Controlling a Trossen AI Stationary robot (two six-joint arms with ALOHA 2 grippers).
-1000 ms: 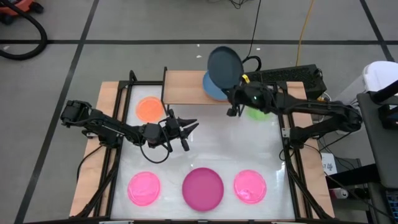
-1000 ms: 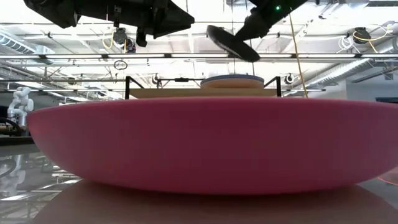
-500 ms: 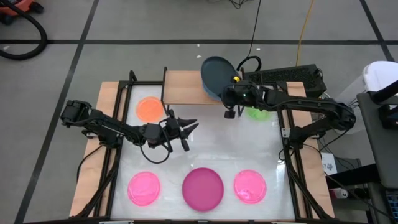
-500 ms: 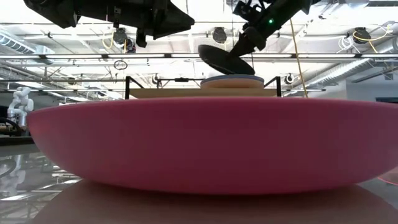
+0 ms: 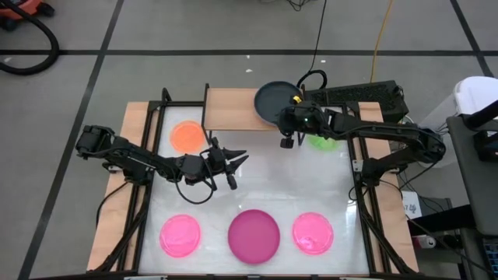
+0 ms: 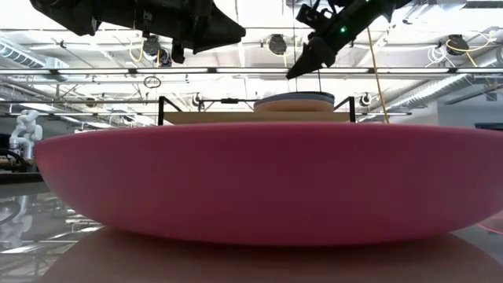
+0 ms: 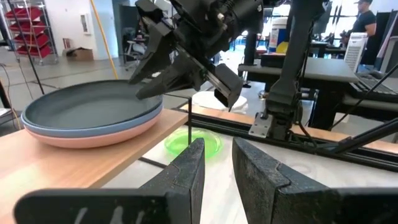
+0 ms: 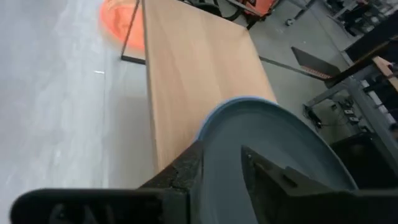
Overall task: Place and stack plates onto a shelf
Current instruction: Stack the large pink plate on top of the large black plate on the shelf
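Observation:
A black plate [image 5: 272,99] lies flat on top of a blue one and a salmon plate [image 7: 93,134], stacked on the right end of the light-wood shelf [image 5: 229,109]. My right gripper [image 5: 285,128] is open beside the stack's near-right rim, its tips [image 6: 295,72] above the plate and clear of it. My left gripper [image 5: 237,165] waits open above the table's middle. On the white table lie an orange plate [image 5: 187,135], a green plate [image 5: 320,141] partly under the right arm, two hot-pink plates [image 5: 180,235] [image 5: 313,232] and a magenta plate [image 5: 254,235].
The shelf's left half [image 8: 186,74] is bare wood. Black frame rails [image 5: 359,194] run along the table's left and right sides. A dark box with cables [image 5: 366,95] sits behind the right arm. The magenta plate [image 6: 259,189] fills the low view's foreground.
My right gripper has brought the black plate down from a steep tilt above the shelf and laid it flat on the blue plate. The plate has left its fingers, which now stand just above the rim. The left arm has kept still.

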